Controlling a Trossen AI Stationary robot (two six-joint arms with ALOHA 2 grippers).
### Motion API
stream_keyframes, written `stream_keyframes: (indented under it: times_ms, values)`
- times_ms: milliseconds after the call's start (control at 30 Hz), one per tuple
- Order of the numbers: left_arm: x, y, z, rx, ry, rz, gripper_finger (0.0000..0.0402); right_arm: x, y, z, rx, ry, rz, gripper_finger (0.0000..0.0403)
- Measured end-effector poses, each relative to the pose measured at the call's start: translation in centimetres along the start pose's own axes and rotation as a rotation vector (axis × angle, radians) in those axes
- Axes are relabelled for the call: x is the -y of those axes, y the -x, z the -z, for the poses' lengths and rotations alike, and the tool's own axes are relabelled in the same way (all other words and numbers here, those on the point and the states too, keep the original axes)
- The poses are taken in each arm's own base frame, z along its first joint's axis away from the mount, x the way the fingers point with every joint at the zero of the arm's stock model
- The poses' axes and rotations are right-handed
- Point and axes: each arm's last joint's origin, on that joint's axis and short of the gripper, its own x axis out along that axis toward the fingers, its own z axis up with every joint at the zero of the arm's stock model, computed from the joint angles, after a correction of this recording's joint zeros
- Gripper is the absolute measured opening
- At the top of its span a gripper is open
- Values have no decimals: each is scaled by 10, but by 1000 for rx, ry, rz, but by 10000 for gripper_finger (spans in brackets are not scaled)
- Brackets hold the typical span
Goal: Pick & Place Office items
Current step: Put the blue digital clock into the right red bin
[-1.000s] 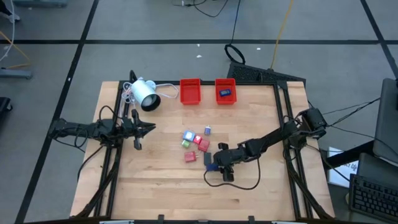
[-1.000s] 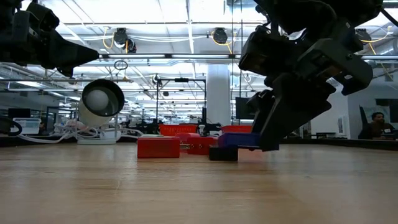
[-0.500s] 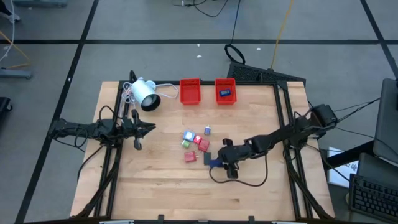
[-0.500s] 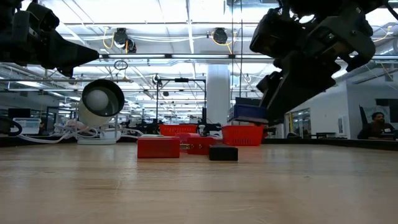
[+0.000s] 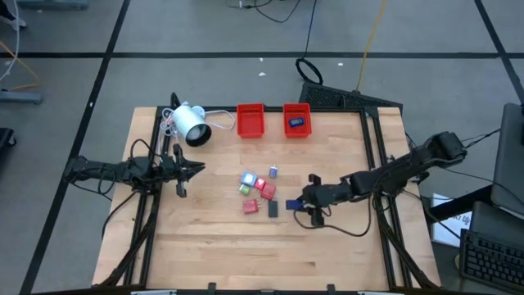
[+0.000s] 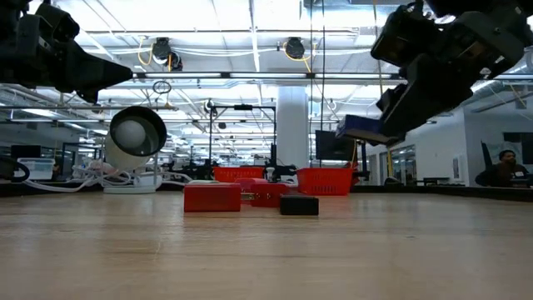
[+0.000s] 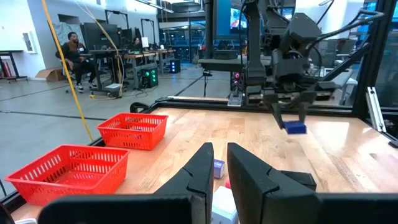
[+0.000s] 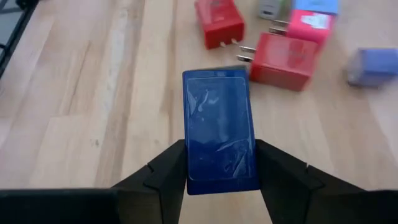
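Note:
My right gripper [image 5: 305, 206] hangs above the table's middle right, shut on a flat blue block [image 8: 219, 127], which also shows in the low view [image 6: 363, 129]. On the wood to its left lie the other office items: a black piece [image 5: 273, 209], red pieces [image 5: 250, 206] and a small cluster of coloured blocks [image 5: 255, 183]. One blue item [image 5: 296, 123] lies in the right red tray [image 5: 296, 111]. My left gripper [image 5: 187, 170] waits shut at the table's left side, holding nothing. My right gripper pinches the blue block's two long sides [image 8: 193, 167] between its two fingers, at the end nearer the wrist. The fingers slant down from the table's right side and lie along the block. The block sticks out past the fingertips, lifted clear of the table and nearly level.
Two red trays [image 5: 250, 120] stand at the far edge. A white lamp-like device [image 5: 190, 123] with a cable lies at the far left. A black cable [image 5: 344, 231] hangs in a loop from the right arm. Bare wood lies along the near edge.
My right gripper has risen and drawn back toward the table's right edge, carrying the blue block. The block has come up from just above the black piece, which has stayed on the table.

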Motion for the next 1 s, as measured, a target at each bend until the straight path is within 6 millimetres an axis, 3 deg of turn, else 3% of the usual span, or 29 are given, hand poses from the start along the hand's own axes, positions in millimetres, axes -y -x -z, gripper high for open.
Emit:
stream_keyframes:
  times_ms: [400,1000]
  values:
    - [0,0,0,-1,0,0,47,14,26,26,126,-48,-20,166]
    - [0,0,0,1,1,0,47,29,45,53,224,-71,27,166]
